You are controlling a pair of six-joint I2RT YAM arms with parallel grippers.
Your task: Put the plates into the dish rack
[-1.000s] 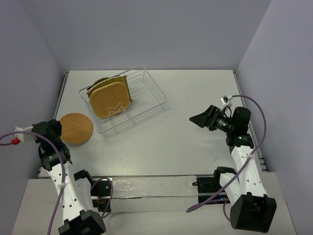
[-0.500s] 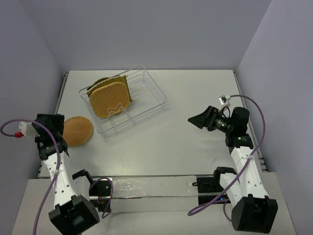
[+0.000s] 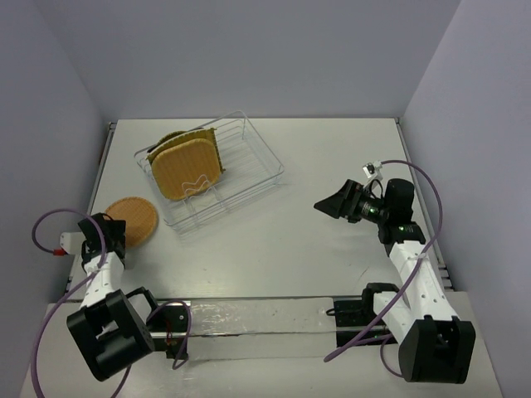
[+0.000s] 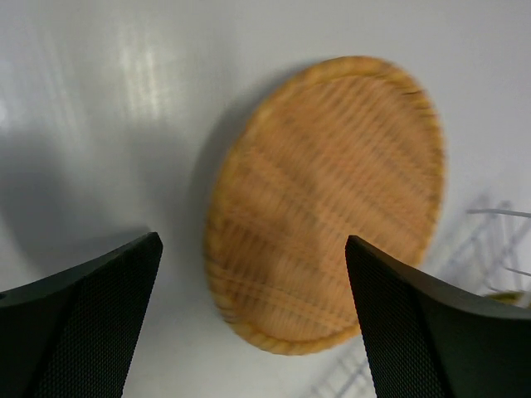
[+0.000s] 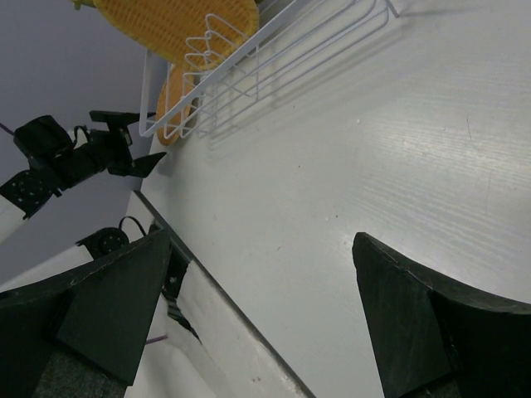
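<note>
A round orange woven plate [image 3: 133, 220] [image 4: 328, 203] lies flat on the table just left of the dish rack [image 3: 249, 178]. My left gripper [image 3: 112, 235] [image 4: 253, 242] hangs open over the plate's near edge, with a finger on either side and no contact. In the rack a rounded-square orange woven plate [image 3: 187, 170] [image 5: 178, 21] stands upright, with another woven plate [image 3: 181, 139] close behind it. Far to the right, my right gripper [image 3: 328, 203] [image 5: 261, 239] stands open over bare table, holding nothing.
The wire rack [image 5: 265, 58] sits at an angle at the back left of the table. Purple walls close in the left, back and right sides. A metal rail [image 3: 257, 311] runs along the near edge between the arm bases.
My left gripper has opened and come down over the edge of the round plate. The plate still lies flat. The right arm has shifted slightly left.
</note>
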